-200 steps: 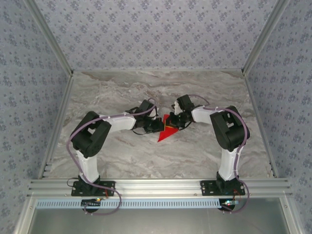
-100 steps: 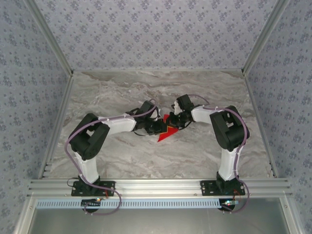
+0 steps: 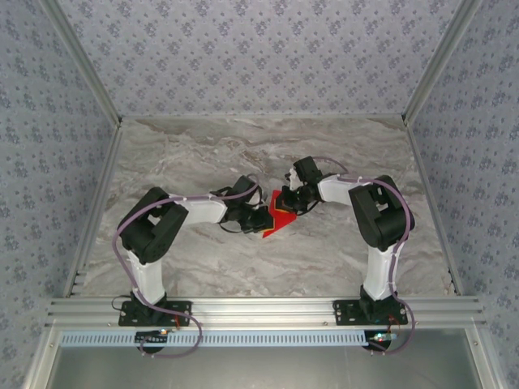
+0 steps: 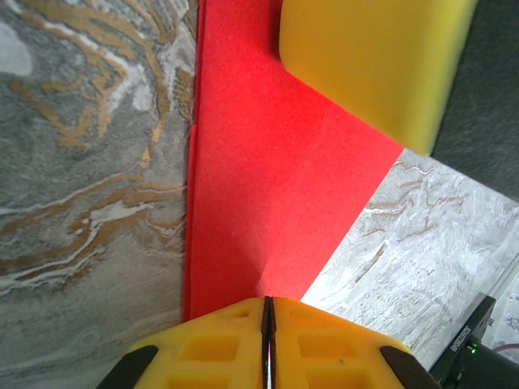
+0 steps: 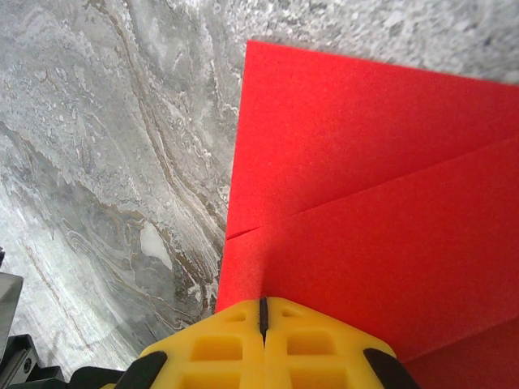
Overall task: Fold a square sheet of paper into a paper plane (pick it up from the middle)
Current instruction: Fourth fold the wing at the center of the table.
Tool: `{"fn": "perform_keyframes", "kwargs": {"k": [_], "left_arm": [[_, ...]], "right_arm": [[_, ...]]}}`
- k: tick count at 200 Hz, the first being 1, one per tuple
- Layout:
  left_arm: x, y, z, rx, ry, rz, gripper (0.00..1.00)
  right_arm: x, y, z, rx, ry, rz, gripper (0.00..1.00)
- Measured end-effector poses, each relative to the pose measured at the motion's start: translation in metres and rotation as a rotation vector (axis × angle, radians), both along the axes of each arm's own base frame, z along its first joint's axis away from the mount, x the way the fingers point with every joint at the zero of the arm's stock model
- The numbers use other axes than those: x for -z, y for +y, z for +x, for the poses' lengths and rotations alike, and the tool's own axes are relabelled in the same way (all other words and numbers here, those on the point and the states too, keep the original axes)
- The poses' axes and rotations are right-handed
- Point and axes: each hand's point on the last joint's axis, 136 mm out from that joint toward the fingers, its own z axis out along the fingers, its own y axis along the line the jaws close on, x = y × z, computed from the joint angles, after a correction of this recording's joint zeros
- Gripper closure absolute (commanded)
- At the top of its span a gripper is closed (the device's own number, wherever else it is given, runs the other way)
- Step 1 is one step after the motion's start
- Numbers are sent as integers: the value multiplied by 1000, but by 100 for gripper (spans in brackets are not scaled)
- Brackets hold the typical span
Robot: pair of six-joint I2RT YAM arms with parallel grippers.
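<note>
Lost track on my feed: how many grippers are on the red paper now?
2. The left gripper sits at the red paper's left side, the right gripper at its far right side, the left with fingers slightly open, the right with fingers closed.

The folded sheet of thin red paper [image 3: 280,217] is laid flat on the grey marbled bench [image 3: 203,154], near its middle. The left gripper [image 3: 261,217] is set at the sheet's left side and the right gripper [image 3: 293,203] at its far right side, so the sheet lies between them. In the left wrist view, the sheet runs from the left jaws, slightly apart at its near edge, to a right-gripper finger [image 4: 373,57] placed on it. In the right wrist view, one folded layer overlaps another ahead of the closed right jaws.
</note>
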Motion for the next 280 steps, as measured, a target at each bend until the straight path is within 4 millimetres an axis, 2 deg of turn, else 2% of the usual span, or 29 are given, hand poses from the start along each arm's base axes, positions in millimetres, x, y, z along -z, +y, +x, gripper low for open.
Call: {"fn": "perform_keyframes", "kwargs": {"k": [73,108,170,225,280], "left_arm": [[3,1,-2,-13,-18,-31,88],[4,10,-10,-21,-19,-33,89],[3,21,-23,-22,-25,-12,98],[5,28,-40,25,10,26,100],[5,31,-44,48,13,36,100]], "right_arm": [[0,0,0,1,5,-4,100],[1,0,0,1,11,-8,100],[1,2,-4,-9,30,-13,100],[1,2,-4,-8,35,-15,100],[1,2,-4,-9,40,-17,100]]}}
